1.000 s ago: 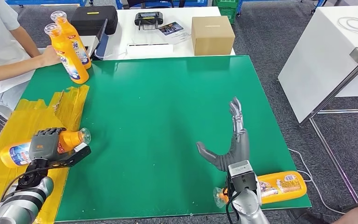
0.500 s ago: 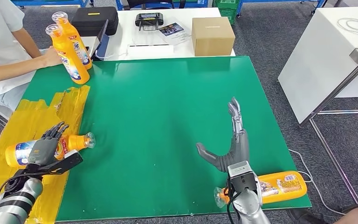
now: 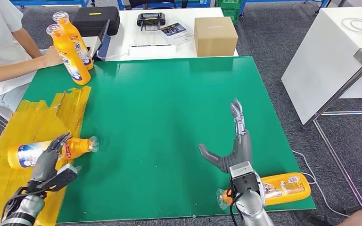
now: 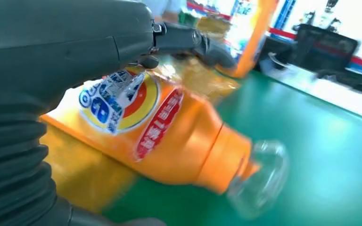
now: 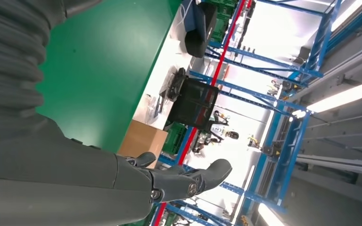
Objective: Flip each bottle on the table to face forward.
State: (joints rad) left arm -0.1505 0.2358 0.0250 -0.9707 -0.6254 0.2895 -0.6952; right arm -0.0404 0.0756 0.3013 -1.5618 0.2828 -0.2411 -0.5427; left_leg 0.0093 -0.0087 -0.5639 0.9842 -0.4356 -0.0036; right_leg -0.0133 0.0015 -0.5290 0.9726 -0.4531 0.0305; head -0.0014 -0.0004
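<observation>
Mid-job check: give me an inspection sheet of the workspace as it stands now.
Surface: green table with yellow tape patch on its left side.
Job's things: one bottle lying on the tape; another lying bottle at the near right edge; two upright bottles at the far left, by a person's hand.
Clutter: cardboard box, black case and leaflet on the white table behind.
Hands: left hand open, over the lying bottle; right hand open, fingers spread.
Cables: a cord on the floor at right.
Surroundings: white bench at right.
</observation>
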